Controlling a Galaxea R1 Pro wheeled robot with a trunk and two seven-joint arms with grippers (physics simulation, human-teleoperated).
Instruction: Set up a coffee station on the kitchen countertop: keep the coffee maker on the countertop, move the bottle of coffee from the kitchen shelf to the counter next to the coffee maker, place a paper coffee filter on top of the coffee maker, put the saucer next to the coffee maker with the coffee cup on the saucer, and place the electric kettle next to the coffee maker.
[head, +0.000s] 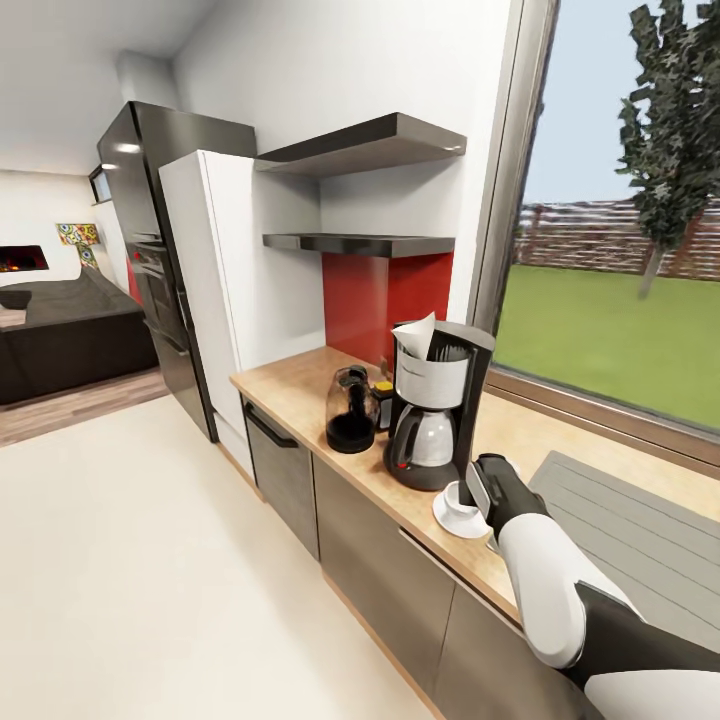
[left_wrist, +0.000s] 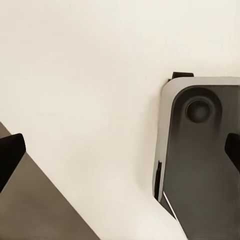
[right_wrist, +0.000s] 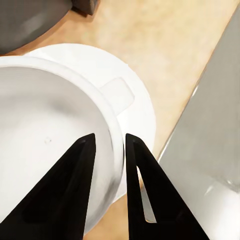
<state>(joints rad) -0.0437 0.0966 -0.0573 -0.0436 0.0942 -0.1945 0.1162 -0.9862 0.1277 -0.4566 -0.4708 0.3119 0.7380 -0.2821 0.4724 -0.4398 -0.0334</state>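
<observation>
Right gripper (right_wrist: 107, 145) sits down over the coffee cup (right_wrist: 45, 140), fingers (right_wrist: 75, 170) straddling the cup's rim: one inside the bowl, one outside the wall. Gap betw. fingers is narrow, rim wall between them; reads as clamped on the rim, though actual contact can't be confirmed at the pads.

Right wrist view: cup stands upright, mouth open toward the camera, interior bare white. Cup rests on the saucer (right_wrist: 135, 95), which shows beyond the outer finger. Cup handle (right_wrist: 117, 92) projects over the saucer, pointing away from the gripper toward the wood countertop (right_wrist: 170, 45). Grey grooved panel (right_wrist: 215, 125) lies just beside the saucer on the outer-finger side. Dark base of the coffee maker (right_wrist: 30, 20) is near, past the cup's far rim.

Head view adds layout: right gripper (head: 478, 492) w/ arm reaching in from below; saucer (head: 450, 517) under it, touching or just beside the coffee maker (head: 435, 405). Paper coffee filter (head: 418, 335) pokes up out of the maker's top, tilted. Beyond the maker, farther from the gripper: electric kettle (head: 351, 410) and, betw. them, the bottle of coffee (head: 383, 400), mostly hidden.

Left wrist view: left gripper (left_wrist: 120, 150) fingertips (left_wrist: 10, 155) at opp. edges of frame, spread wide, nothing between. Below it pale floor (left_wrist: 90, 75) and part of the robot base (left_wrist: 200, 155).
</observation>
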